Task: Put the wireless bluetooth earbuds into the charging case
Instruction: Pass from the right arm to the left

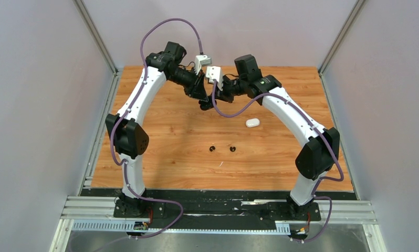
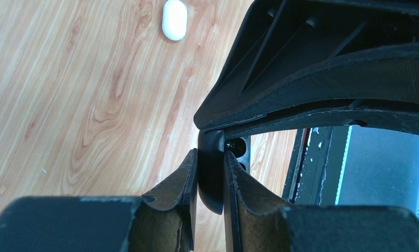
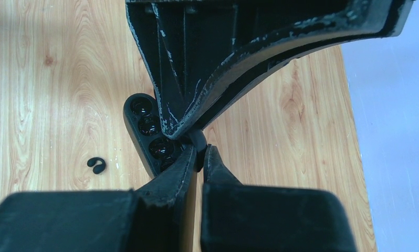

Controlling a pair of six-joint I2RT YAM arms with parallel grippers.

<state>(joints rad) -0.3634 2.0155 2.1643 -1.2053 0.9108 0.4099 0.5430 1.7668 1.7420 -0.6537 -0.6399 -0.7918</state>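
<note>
A black charging case (image 1: pixel 206 105) hangs open in the air over the far middle of the table, held from both sides. My left gripper (image 2: pixel 210 156) is shut on a rounded black half of the charging case (image 2: pixel 211 181). My right gripper (image 3: pixel 201 150) is shut on a thin black edge of the case beside the half with dark round wells (image 3: pixel 147 128). In the top view the left gripper (image 1: pixel 202 100) and right gripper (image 1: pixel 218 97) meet tip to tip. Two black earbuds (image 1: pixel 212 148) (image 1: pixel 232 148) lie on the wood nearer the bases. One earbud (image 3: pixel 96 165) shows in the right wrist view.
A shut white pebble-shaped case (image 1: pixel 252 123) lies on the wood right of centre; the same white case (image 2: pixel 174 19) shows in the left wrist view. Grey walls with metal rails (image 1: pixel 94 37) bound the table on three sides. A purple cable (image 1: pixel 233 113) droops under the grippers.
</note>
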